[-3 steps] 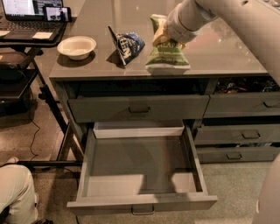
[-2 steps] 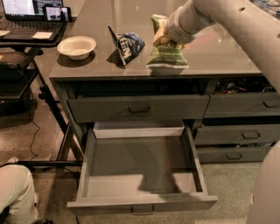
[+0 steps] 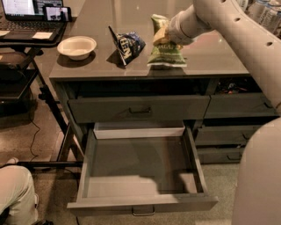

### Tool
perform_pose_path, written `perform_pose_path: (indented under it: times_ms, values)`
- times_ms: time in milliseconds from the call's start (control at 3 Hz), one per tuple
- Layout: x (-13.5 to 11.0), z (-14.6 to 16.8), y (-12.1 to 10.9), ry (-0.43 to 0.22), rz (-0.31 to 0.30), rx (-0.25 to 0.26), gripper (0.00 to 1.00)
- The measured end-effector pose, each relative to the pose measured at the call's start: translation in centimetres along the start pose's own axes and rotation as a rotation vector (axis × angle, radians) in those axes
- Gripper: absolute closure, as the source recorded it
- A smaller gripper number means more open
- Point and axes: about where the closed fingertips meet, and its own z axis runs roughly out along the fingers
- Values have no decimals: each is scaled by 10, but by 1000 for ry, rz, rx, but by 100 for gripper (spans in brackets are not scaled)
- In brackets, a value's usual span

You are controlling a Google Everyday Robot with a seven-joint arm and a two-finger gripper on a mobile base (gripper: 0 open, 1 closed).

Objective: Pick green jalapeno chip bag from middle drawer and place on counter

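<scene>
The green jalapeno chip bag stands on the counter near its front edge, its bottom touching the surface. My gripper is at the bag's upper part, reaching in from the right, and is opening at the bag's top. The middle drawer is pulled wide open below, and its inside is empty.
A dark blue-and-white chip bag stands left of the green bag. A white bowl sits at the counter's left end. A black side table with a laptop is at far left. The top drawer is shut. My arm crosses the right side.
The gripper has started to open, and the green bag has stayed almost still; the bag rests on the counter as before.
</scene>
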Motion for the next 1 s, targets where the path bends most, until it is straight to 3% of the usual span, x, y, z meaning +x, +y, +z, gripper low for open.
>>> perform_pose_path:
  times_ms: [333,667,1000]
  values:
    - [9,14,-3,1,-22,28,11]
    - [14,22,-3,0,-26,27,0]
    - [14,22,-3,0,-26,27,0]
